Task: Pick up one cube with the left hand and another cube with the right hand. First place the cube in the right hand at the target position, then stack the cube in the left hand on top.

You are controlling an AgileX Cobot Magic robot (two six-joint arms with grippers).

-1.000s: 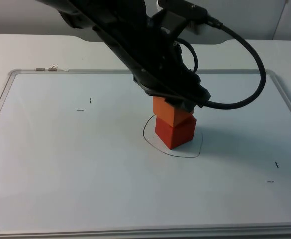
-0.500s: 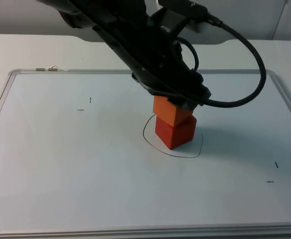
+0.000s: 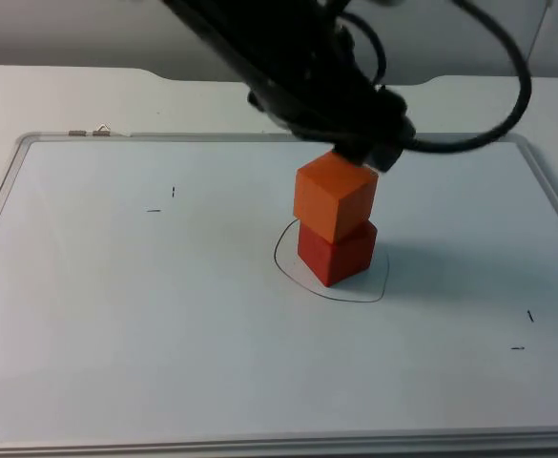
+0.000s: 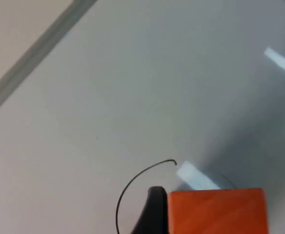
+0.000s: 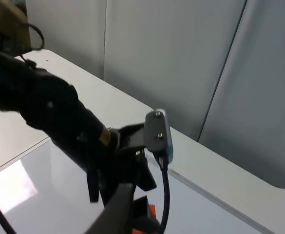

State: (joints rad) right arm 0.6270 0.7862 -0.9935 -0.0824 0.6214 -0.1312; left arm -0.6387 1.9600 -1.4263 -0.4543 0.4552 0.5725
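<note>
White table (image 3: 59, 95) carries a whiteboard (image 3: 164, 334), lying flat with a pale grey frame. A drawn black outline (image 3: 280, 262) loops across the board's middle, and the red cube (image 3: 336, 256) sits right inside it, directly on the surface. A few small black pen marks (image 3: 155, 210) dot the board left and right.

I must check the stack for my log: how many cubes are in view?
2. The red cube stands inside the drawn outline on the whiteboard; the orange cube sits on it, just below the left gripper.
</note>
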